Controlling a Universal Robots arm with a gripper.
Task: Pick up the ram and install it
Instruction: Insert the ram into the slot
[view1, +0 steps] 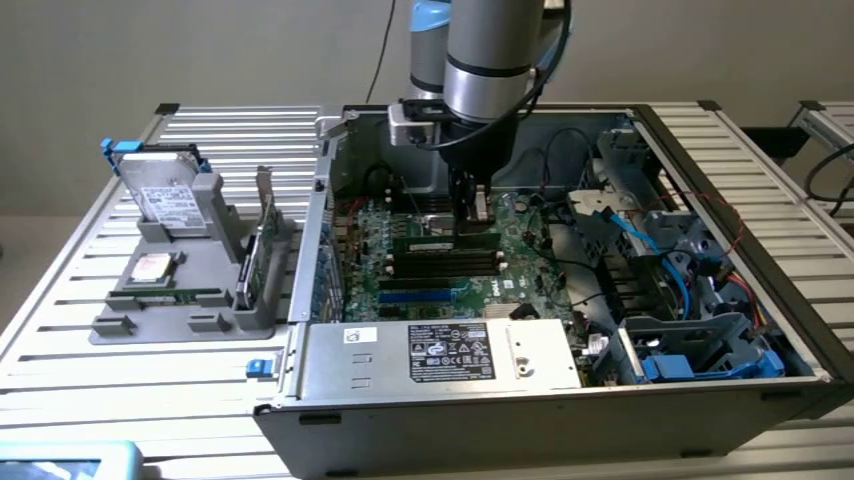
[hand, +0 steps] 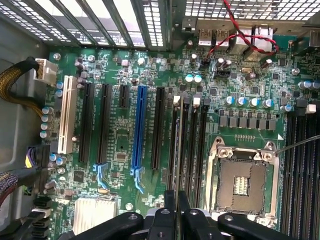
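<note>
Ram: green stick (view1: 451, 243) directly beneath the gripper (view1: 470, 212); it stands on its long edge over the memory slots (view1: 447, 265); whether it has seated cannot be told.

Gripper state: fingers (hand: 167, 210) drawn close together, judged to be pinching the ram's upper edge near mid-length.

Step in hand: judged to be insertion; keep the board upright and parallel to the slot beneath the gripper; match the notch to the slot key; press straight down with even load along the length; avoid side load on the thin board; confirm the end latches are free to close.

Memory slots: black bank (hand: 190, 140) just ahead of the fingertips; an open CPU socket (hand: 242, 185) lies just beside it.

Computer case: open shell (view1: 534, 430) surrounding the gripper; it holds the motherboard (view1: 367, 280), a labelled power supply (view1: 441, 352) and blue cables (view1: 641, 240).

Tray: grey holder (view1: 147, 325) outside the case, well apart from the gripper; it holds a silver hard drive (view1: 167, 195) propped upright and an expansion card (view1: 267, 235) standing on edge.
</note>
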